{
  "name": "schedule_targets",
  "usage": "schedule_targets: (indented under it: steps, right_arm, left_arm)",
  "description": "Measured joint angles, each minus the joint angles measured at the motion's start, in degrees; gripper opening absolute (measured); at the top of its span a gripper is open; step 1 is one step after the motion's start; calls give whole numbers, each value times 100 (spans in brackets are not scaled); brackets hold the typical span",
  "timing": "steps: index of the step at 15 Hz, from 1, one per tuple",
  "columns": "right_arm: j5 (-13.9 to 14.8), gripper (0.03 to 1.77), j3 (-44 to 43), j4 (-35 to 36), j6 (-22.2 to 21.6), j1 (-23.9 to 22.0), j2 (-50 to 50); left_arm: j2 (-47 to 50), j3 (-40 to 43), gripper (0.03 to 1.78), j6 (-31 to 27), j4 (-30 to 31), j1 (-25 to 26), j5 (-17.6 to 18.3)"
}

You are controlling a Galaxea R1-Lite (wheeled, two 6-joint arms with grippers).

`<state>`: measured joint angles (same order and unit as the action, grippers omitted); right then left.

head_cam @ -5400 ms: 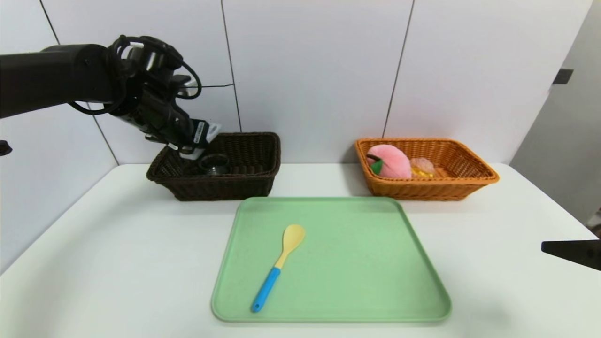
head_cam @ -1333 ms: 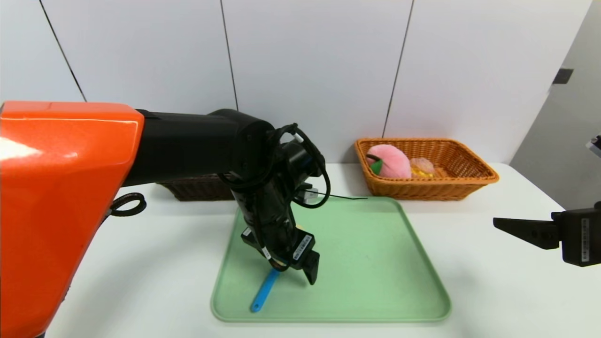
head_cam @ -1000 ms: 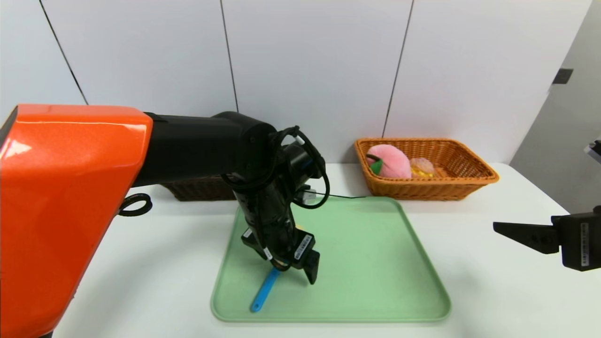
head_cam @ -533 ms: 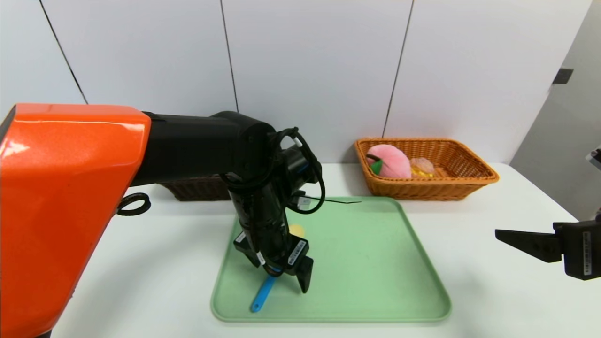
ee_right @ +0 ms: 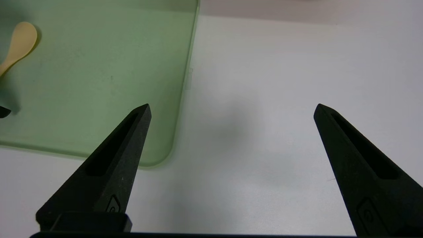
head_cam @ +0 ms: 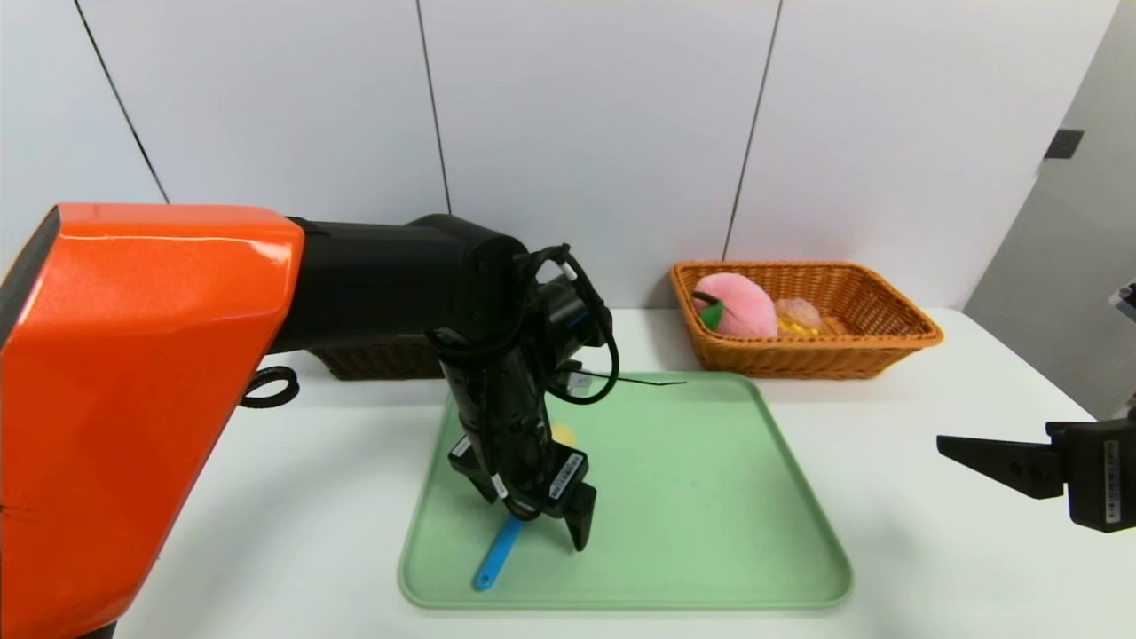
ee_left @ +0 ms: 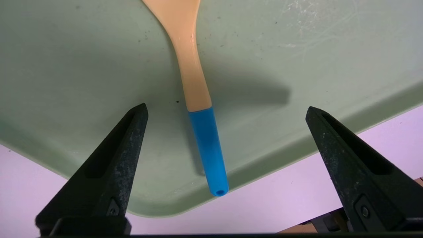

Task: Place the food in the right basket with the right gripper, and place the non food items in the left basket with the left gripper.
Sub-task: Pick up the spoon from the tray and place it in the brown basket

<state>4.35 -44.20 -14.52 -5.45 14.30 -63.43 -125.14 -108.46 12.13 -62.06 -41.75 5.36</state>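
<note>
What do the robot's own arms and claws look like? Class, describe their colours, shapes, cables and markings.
The left arm has a glossy orange-red angular casing, then a smooth black tubular section. Black looping cables run beside its wrist. Its black claw has two tapering, slotted fingers and a white barcode label. The right arm's matching black claw also carries a pale label.

From my right wrist camera I see the right hand (ee_right: 232, 110) spread wide over the pale counter (ee_right: 257, 191), nothing between its fingertips; near it lies part of the green tray (ee_right: 99, 82), carrying the spoon's cream bowl (ee_right: 22, 39), with a dark tip (ee_right: 4, 112) near the spoon
</note>
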Motion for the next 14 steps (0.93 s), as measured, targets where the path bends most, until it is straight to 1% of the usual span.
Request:
schedule_targets:
  steps: [4, 7, 8, 11, 14]
  right_arm:
    - [-6, 170, 0, -2, 0, 0, -22]
    - [-61, 170, 0, 2, -2, 0, -38]
    - [-83, 170, 0, 0, 2, 0, -38]
    - [-89, 170, 0, 0, 0, 0, -40]
    - [-85, 170, 2, -2, -2, 0, -43]
  left_arm:
    - [-83, -28, 169, -37, 2, -4, -129]
    - [-129, -66, 169, -56, -9, -4, -160]
    - [-135, -69, 169, -89, -9, -9, -197]
    - [-182, -78, 169, -139, -4, -9, -488]
    - [-201, -78, 169, -141, -6, -15, -512]
